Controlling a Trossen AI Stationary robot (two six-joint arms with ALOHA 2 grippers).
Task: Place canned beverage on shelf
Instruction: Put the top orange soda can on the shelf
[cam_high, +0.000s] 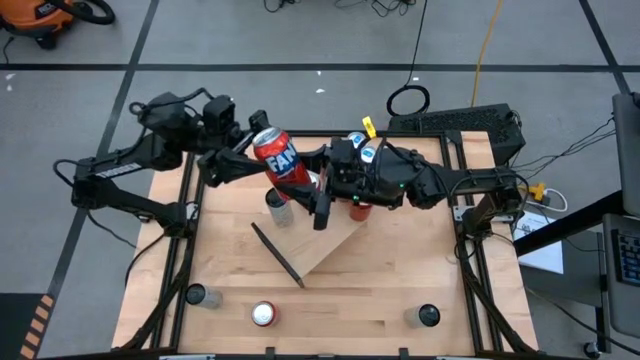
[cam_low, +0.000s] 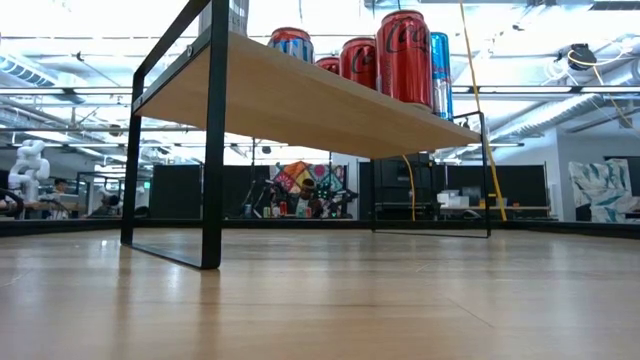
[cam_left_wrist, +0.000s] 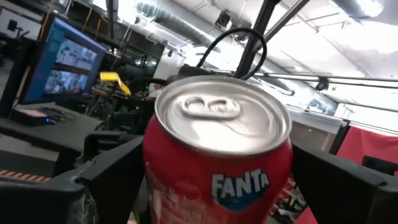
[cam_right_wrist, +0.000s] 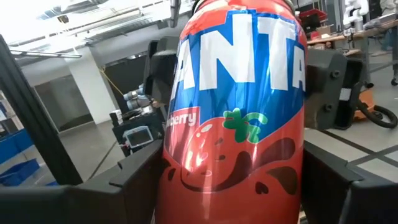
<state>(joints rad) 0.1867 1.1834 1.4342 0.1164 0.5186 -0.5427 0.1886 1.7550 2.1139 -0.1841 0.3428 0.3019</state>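
Right now the Fanta can (cam_high: 277, 155) is up in the air, tilted, over the rear middle of the table (cam_high: 350, 300) and above the back of the shelf (cam_high: 335, 245). It is not on the board. My left gripper (cam_high: 262, 150) is just closing on it from the left. My right gripper (cam_high: 315, 195) is closed on its lower end from the right, so only that gripper has the can so far.

Several cans stand on the shelf. The low view shows a red Coca-Cola can (cam_low: 403, 55) nearest, two more red cans (cam_low: 358, 60) behind it, a tall blue can (cam_low: 441, 70) beside it and a red-and-blue can (cam_low: 291, 42) farther along. The arms hide most of these from above.

Three more cans stand loose on the table's front edge, well apart: a dark-topped one (cam_high: 203, 296) at the left, a red one (cam_high: 263, 314) beside it and a dark one (cam_high: 427, 316) at the right.

The left wrist view looks onto the can's silver lid (cam_left_wrist: 221, 115), with a dark finger (cam_left_wrist: 112, 177) on each side. The right wrist view shows its strawberry-printed side (cam_right_wrist: 236, 124) filling the space between that arm's fingers (cam_right_wrist: 134, 180). The low view shows only the shelf (cam_low: 300, 100) from beneath, with neither gripper nor the held can.
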